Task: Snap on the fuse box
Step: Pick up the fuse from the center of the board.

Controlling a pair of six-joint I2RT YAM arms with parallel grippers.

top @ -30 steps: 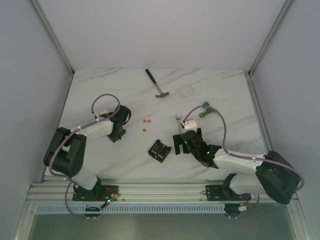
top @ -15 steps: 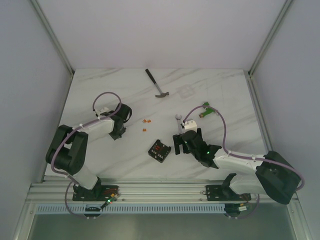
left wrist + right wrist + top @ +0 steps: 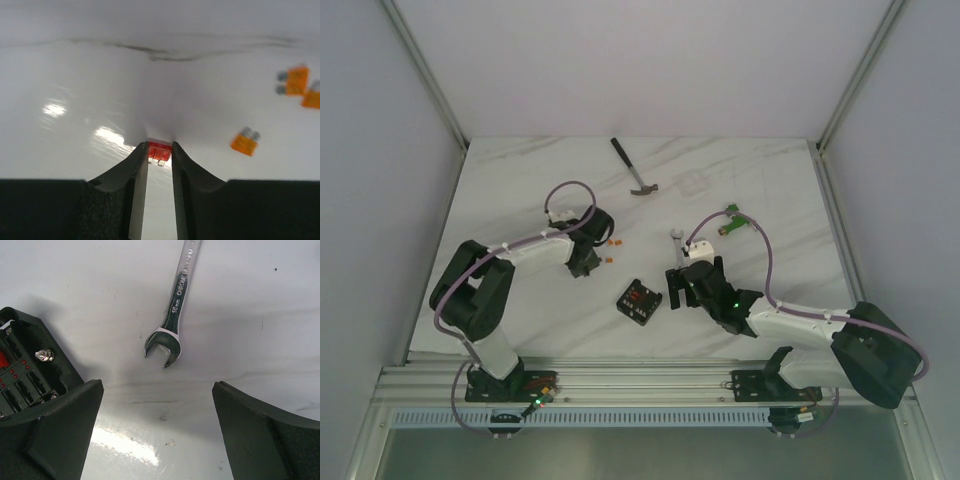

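The fuse box (image 3: 638,299) is a small black square box with red fuses inside, lying on the white table near the front middle. Its corner also shows in the right wrist view (image 3: 30,370). My left gripper (image 3: 588,258) is left of the box and is shut on a small red fuse (image 3: 159,150), pinched at the fingertips. Three loose orange fuses (image 3: 245,141) lie to its right. My right gripper (image 3: 692,285) is open and empty, just right of the box, with a chrome wrench (image 3: 175,315) ahead of it.
A hammer (image 3: 634,168) lies at the back middle. A green connector piece (image 3: 732,221) sits at the right. The wrench (image 3: 676,243) lies behind the right gripper. Loose orange fuses (image 3: 612,243) lie beside the left gripper.
My left arm has swung to the right toward the loose fuses and the fuse box. The right arm and the box have not moved.
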